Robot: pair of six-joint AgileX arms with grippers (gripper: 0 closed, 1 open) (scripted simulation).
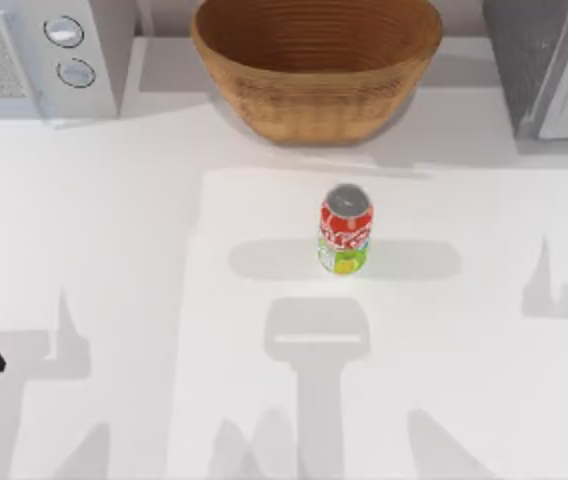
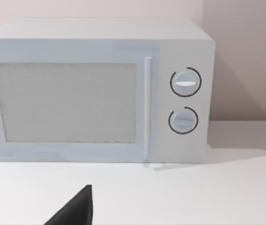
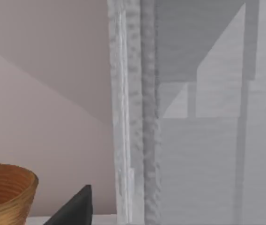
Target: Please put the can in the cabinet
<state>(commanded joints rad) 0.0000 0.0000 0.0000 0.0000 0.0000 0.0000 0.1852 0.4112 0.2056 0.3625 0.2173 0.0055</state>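
Upright can (image 1: 345, 229) mid-tabletop (image 1: 144, 260), untouched; cabinet (image 1: 554, 60) far right. Claw states impossible to tell. Risk: toppling from an off-centre approach.

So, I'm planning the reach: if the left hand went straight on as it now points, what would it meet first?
Most likely the microwave: the left wrist view faces its door squarely, with bare table between, though depth is unclear.

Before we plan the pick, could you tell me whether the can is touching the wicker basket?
Apart. The top view shows the can standing upright on the table, with a plain strip of bare white surface between it and the wicker basket.
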